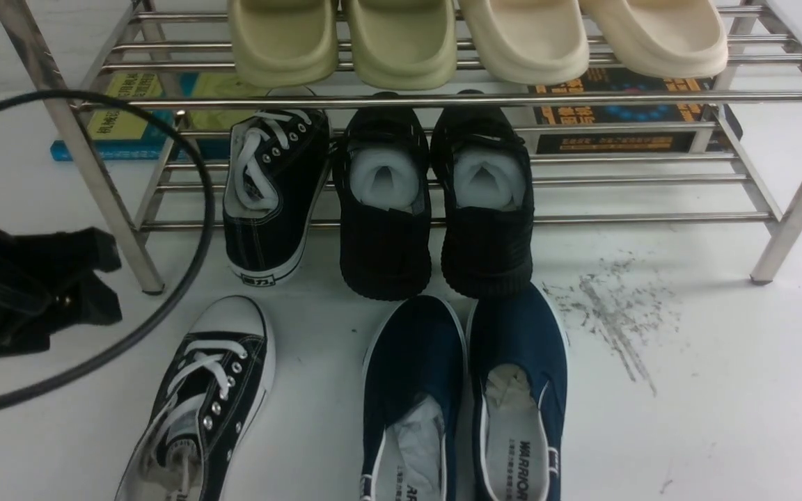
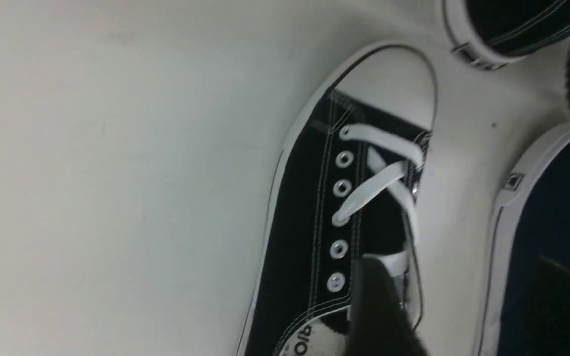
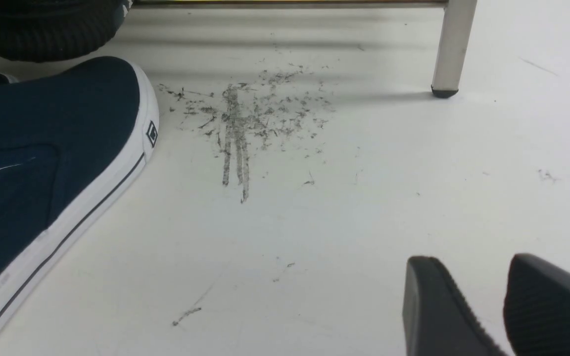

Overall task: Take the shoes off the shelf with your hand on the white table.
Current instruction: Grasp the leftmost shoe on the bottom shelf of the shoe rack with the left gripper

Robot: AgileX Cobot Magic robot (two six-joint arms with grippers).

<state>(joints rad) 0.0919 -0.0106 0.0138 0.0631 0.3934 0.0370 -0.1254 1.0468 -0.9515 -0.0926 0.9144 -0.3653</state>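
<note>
1. Hovering over the worktop [image 1: 686, 334] at the robot's left, the left pincer [image 1: 110, 287] is holding its fingers apart, with nothing between them.
2. One black canvas sneaker [image 1: 213, 396] is lying on the worktop, its white toe cap pointing towards the shelf [image 1: 443, 101]; in the left wrist view one blurred finger is overlapping part of this shoe, and whether they are touching I cannot tell.
3. The other canvas sneaker [image 1: 276, 202] is resting on the lower tier, its heel poking out past the front rod towards the robot.
4. A pair of black knit shoes [image 1: 387, 243] with white stuffing is sitting just beside it on the same tier, heels also facing the robot.
5. Two navy slip-ons [image 1: 415, 369] are lying side by side on the worktop, toes towards the shelf, in front of the knit shoes.
6. Green clogs [image 1: 401, 42] and cream clogs [image 1: 533, 42] are occupying the upper tier, while books [image 1: 136, 118] are showing through the rods behind.
7. The right pincer [image 3: 473, 256] is showing only in its own wrist view, its fingers standing apart above the worktop and gripping nothing.
8. A black cable [image 1: 199, 243] is looping across the front view near the left arm.
</note>
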